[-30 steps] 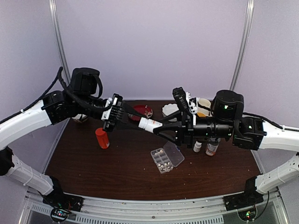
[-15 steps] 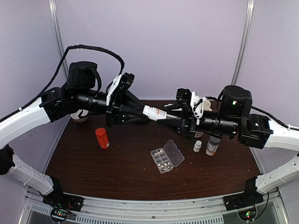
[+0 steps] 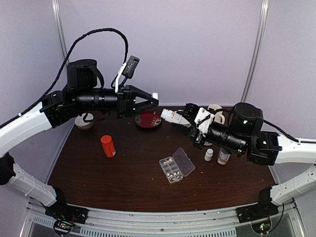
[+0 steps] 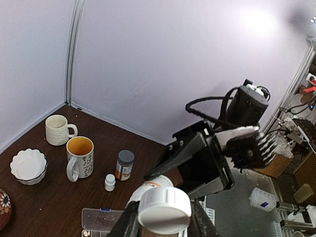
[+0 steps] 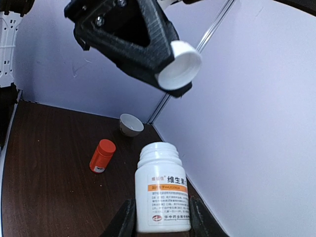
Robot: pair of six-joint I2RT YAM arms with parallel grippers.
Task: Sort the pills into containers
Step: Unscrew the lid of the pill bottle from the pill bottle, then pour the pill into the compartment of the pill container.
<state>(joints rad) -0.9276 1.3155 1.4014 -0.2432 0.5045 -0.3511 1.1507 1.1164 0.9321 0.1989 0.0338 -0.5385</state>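
From the overhead view, both arms are raised above the bench [image 3: 98, 173]. The left gripper [image 3: 151, 100] is clamped on a white cap [image 3: 154, 96], held up in the air. The right gripper [image 3: 181, 120] is closed around a white bottle [image 3: 170, 116], which is tilted with its mouth towards the cap; the two are near each other but not touching. Below them the organizer box [image 3: 177, 165] lies on the bench with its clear lid [image 3: 185, 160] folded open. The pills [image 3: 169, 169] show as whitish dots in its compartments [image 3: 173, 174]. An orange bottle [image 3: 107, 146] stands well off to the left and a red dish [image 3: 148, 119] sits farther back. A small white bottle [image 3: 209, 155] and a grey-capped bottle [image 3: 223, 157] stand under the right arm.

On the left wrist camera, the cap fills the gap between my fingers [image 4: 129, 223]. Beyond it I see the right arm with the bottle. Two mugs [image 4: 80, 155] and a scalloped white bowl [image 4: 28, 165] stand on the bench. The organizer box is cut off by the bottom edge.

On the right wrist camera, the bottle stands upright between my fingers [image 5: 126, 219], with its mouth open and its orange-banded label facing me. The left gripper hangs above with the cap. A small white cup [image 5: 131, 124] sits at the back edge of the bench.
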